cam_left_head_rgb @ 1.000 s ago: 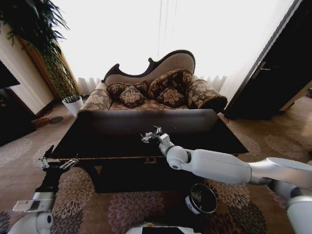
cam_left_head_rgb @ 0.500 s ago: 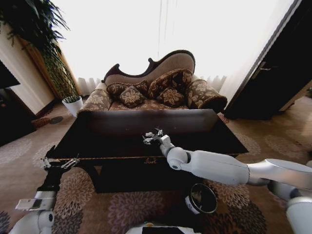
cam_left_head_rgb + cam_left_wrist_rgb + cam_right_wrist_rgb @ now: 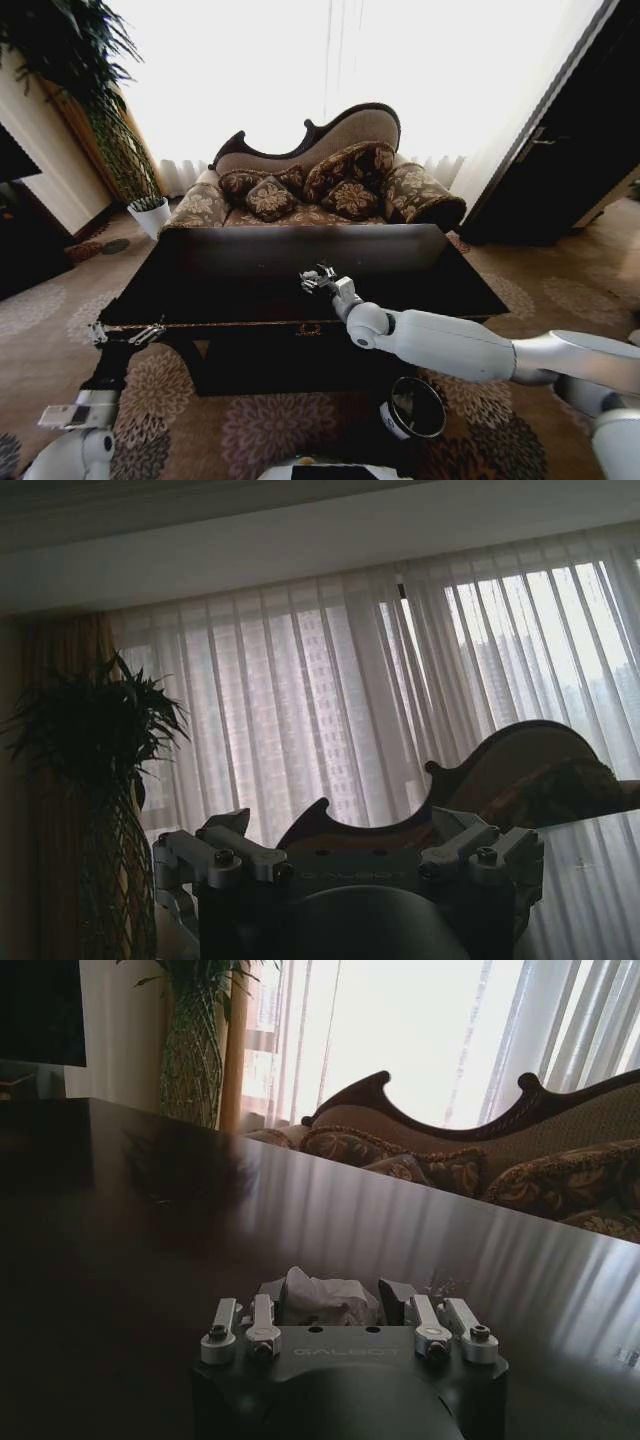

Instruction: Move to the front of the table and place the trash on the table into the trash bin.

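My right end effector (image 3: 335,1305) is closing on a crumpled white paper wad (image 3: 322,1295) between its fingers, just above the glossy black desk (image 3: 240,275). The round black trash bin (image 3: 414,407) stands on the carpet below my arm.

The paper wad (image 3: 322,1298) was half hidden behind the right claw (image 3: 330,1305); the trash bin (image 3: 414,408) was in clear view below the arm.

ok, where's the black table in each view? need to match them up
Head: table at centre, in front of the sofa.
Left wrist: glossy strip of the top in front of the sofa back.
Right wrist: dark top around the right gripper, closing on a paper wad.
Shared landmark: the sofa's carved back.
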Controlling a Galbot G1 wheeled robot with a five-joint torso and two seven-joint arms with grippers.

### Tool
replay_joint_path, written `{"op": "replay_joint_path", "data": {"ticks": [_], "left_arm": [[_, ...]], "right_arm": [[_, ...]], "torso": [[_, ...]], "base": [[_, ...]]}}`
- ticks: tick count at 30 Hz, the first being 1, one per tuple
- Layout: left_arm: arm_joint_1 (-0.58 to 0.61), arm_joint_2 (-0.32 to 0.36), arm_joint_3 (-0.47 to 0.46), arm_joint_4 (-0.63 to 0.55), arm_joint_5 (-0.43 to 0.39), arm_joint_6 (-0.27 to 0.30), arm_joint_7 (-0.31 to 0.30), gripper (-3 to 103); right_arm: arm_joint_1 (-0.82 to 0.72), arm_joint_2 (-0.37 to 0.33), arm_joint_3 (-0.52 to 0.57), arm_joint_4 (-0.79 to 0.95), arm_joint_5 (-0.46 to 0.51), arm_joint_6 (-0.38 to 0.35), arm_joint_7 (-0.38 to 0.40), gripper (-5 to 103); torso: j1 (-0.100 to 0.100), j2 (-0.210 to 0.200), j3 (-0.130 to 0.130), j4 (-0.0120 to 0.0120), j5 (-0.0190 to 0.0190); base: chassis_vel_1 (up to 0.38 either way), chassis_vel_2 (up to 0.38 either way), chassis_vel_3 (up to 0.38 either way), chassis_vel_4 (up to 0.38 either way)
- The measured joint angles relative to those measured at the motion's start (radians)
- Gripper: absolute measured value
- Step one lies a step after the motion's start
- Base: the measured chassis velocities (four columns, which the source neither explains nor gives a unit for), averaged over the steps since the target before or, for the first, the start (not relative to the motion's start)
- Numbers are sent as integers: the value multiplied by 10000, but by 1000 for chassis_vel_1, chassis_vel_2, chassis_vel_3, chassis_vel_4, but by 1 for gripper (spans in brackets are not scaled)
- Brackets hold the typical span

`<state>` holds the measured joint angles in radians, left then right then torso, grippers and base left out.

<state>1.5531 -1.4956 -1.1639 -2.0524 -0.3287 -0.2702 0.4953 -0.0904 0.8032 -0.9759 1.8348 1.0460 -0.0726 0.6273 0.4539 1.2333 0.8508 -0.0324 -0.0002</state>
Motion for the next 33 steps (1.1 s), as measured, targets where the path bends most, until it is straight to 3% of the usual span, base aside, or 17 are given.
{"op": "replay_joint_path", "data": {"ticks": [3,9,12,17,22,33], "left_arm": [[7,-3,14,-5,14,-1,0,100],[22,-33,93,-55,63,0,0,100],[52,-63,129,-108,97,4,0,100],[111,-79,118,-215,105,10,-5,100],[247,-107,35,-401,87,14,-19,100],[380,-152,-57,-627,6,14,-36,100]], "right_arm": [[-245,-184,251,139,-14,0,-43,51],[-912,-545,909,440,-96,45,-202,58],[-1226,-709,1233,548,-131,128,-335,44],[-1516,-876,1529,728,-136,285,-550,33],[-1847,-1100,1915,1033,-131,472,-748,7],[-3742,-1916,3853,2493,-132,584,-993,2]], "torso": [[1,0,0,0,0],[0,0,0,-1,1],[0,0,1,-1,0],[0,0,1,-1,1],[0,0,1,0,-1],[0,0,0,-1,2]], "base": [[0,0,0,0],[0,0,0,0],[0,0,0,0],[0,0,0,0],[0,0,0,0],[0,0,0,0]]}}
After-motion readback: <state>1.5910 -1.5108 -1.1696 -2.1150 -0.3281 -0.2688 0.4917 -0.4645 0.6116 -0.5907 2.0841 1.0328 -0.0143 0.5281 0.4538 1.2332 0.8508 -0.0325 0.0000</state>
